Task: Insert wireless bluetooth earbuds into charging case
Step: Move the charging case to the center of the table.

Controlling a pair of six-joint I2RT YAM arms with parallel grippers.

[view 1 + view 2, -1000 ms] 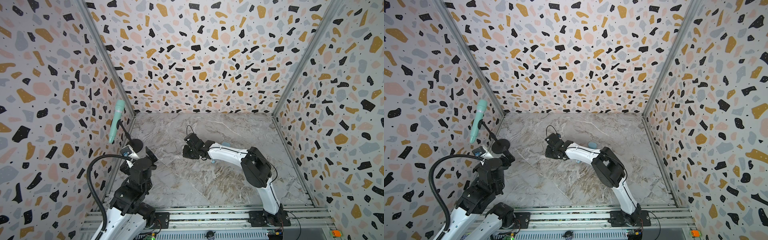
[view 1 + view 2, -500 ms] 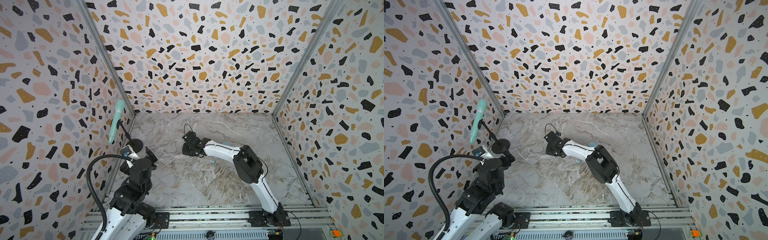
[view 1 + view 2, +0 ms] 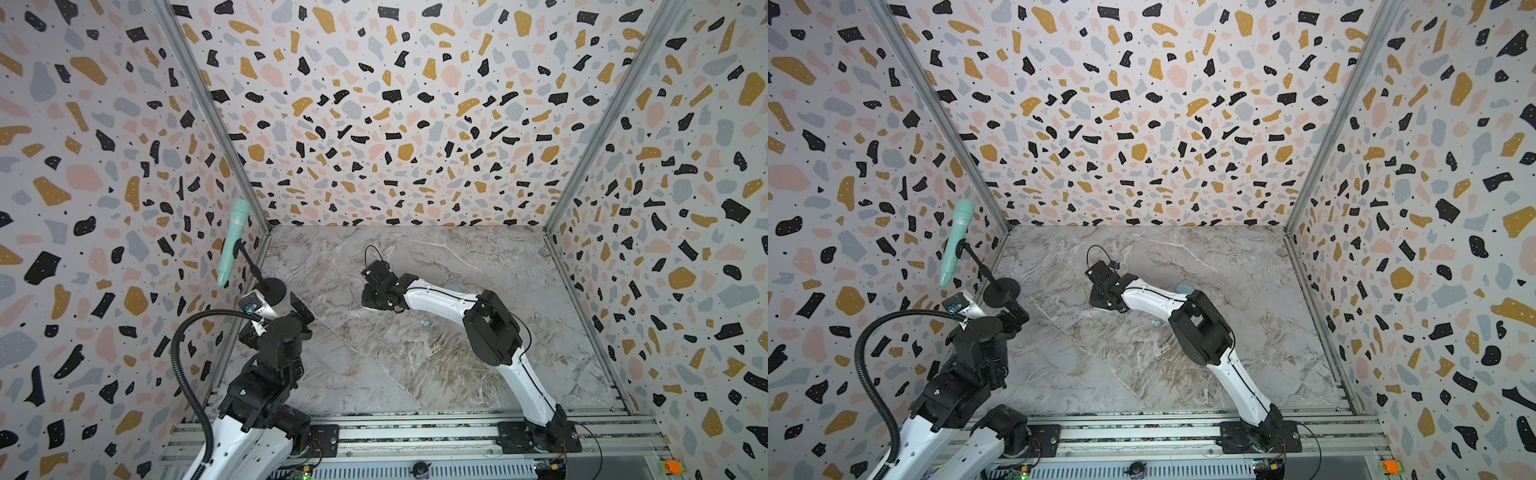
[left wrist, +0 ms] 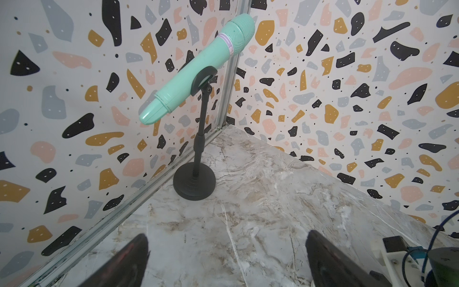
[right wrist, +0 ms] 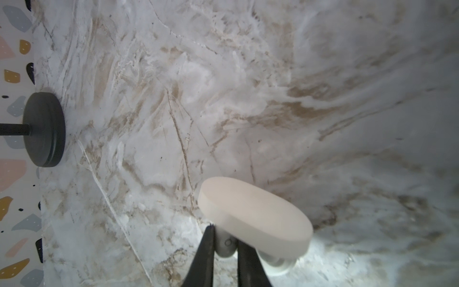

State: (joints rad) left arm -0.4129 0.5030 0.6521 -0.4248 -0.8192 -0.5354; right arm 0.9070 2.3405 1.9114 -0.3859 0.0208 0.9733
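Right pincer (image 5: 224,234): closed almost fully on a small pale rounded piece, judged a white earbud (image 5: 224,246), which is pinched at the fingertips. So narrow a grip suits so small a piece.
White case (image 5: 253,213): touching the held bud. Its pale oval face is tilted up and is judged to be the raised lid, with a lower part showing beneath. Whether the bud is seated cannot be told.
Position: in both top views this pincer is low over the worktop (image 3: 415,374), a little towards 10 o'clock from centre, and hides the white case.
Blue earbud (image 3: 425,323): loose on the worktop, near the right pincer at its 4 o'clock.
Blue case (image 3: 451,286): at the right pincer's 3 o'clock, partly behind the arm.
Left pincer (image 4: 228,261): wide open and empty at the 9 o'clock edge, facing the microphone stand (image 4: 195,184). It is judged to be kept clear of the working arm.
Step judged: seating the white bud; the blue bud is not yet done.
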